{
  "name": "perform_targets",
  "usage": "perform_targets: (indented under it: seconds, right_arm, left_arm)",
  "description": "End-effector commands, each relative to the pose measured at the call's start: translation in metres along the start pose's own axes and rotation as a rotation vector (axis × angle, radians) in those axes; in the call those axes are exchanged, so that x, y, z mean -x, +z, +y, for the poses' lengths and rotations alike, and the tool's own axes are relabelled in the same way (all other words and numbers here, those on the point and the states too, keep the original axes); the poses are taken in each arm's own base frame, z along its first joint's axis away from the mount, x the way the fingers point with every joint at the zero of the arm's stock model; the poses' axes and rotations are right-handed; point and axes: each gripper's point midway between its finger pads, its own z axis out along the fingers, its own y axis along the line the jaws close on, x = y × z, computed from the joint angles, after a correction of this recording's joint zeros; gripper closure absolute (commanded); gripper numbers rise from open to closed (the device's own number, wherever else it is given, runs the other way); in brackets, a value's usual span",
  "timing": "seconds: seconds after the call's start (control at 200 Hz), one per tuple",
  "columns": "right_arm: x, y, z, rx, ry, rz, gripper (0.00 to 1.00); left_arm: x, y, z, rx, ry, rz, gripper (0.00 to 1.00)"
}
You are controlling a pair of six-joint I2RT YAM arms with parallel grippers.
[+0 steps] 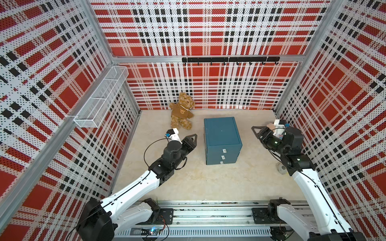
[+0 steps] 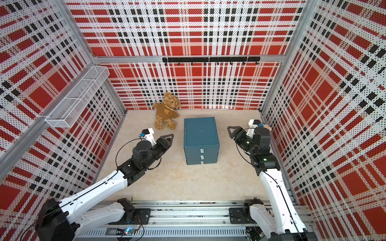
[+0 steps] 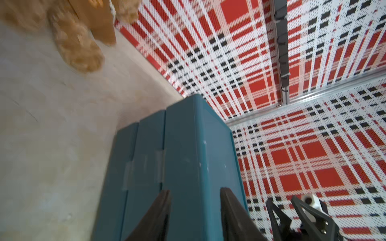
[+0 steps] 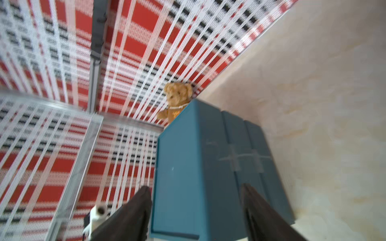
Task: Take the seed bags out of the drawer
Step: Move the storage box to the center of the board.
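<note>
— Since all three drawers [image 1: 223, 156] are shut, where are the bags?
— Hidden, so I cannot tell which drawer holds them. The cabinet [image 1: 221, 133] stands on the surface [image 1: 188, 183] just right of frame centre in both top views, with its drawer fronts facing the lower edge.
— And the left end effector [image 1: 193, 137]?
— Just left of the cabinet, not touching it. The left wrist view shows its fingers [image 3: 231, 208] parted, with nothing between them.
— The right end effector [image 1: 255, 130]?
— Right of the cabinet, apart from it, with its fingers [image 4: 263, 215] spread wider and gripping nothing.
— Anything else?
— A bear [image 1: 181, 110] leans on the back wall [image 1: 208, 87], above and left of the cabinet.
</note>
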Motion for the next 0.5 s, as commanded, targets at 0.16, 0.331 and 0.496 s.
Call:
perform_targets:
  seconds: [0.16, 0.331, 0.496]
  right_arm:
    - [-0.065, -0.006, 0.033, 0.096, 0.024, 0.124, 0.52]
    - [-0.11, -0.006, 0.008, 0.081, 0.052, 0.23, 0.6]
    - [-0.134, -0.016, -0.027, 0.009, 0.037, 0.268, 0.65]
  left_arm:
    - [-0.055, -0.002, -0.016, -0.113, -0.05, 0.207, 0.72]
    - [-0.079, -0.007, -0.014, -0.16, -0.066, 0.291, 0.87]
    - [-0.094, -0.011, -0.015, -0.177, -0.02, 0.35, 0.95]
